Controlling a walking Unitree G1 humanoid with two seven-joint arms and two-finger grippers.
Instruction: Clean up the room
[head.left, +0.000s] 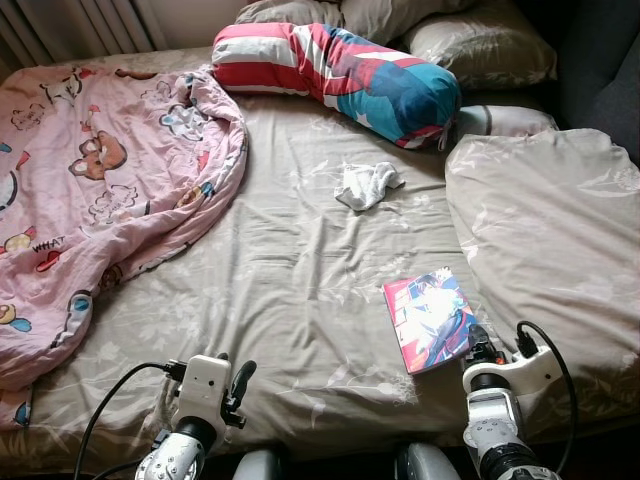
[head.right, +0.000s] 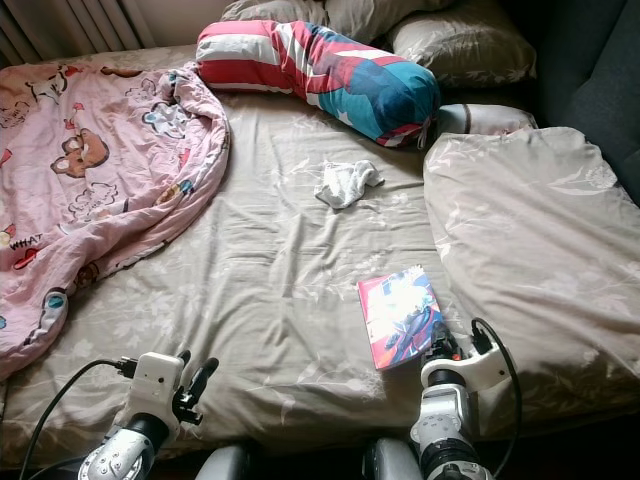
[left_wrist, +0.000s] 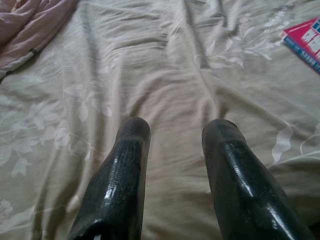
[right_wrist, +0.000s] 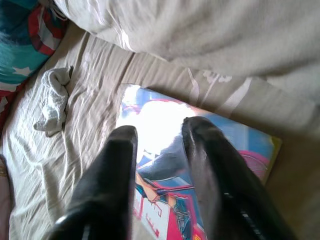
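A glossy comic book (head.left: 429, 319) lies flat on the bed (head.left: 290, 280), with a crumpled white sock (head.left: 366, 185) farther up beyond it. The right end effector (right_wrist: 157, 130) hovers over the book's near edge, fingers parted. The left end effector (left_wrist: 175, 132), also spread, hangs above bare sheet well to the book's left.

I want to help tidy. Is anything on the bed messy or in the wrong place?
Yes. A crumpled white cloth lies mid-sheet, a comic book sits askew by the right gripper, and the pink blanket is bunched up on the left side.
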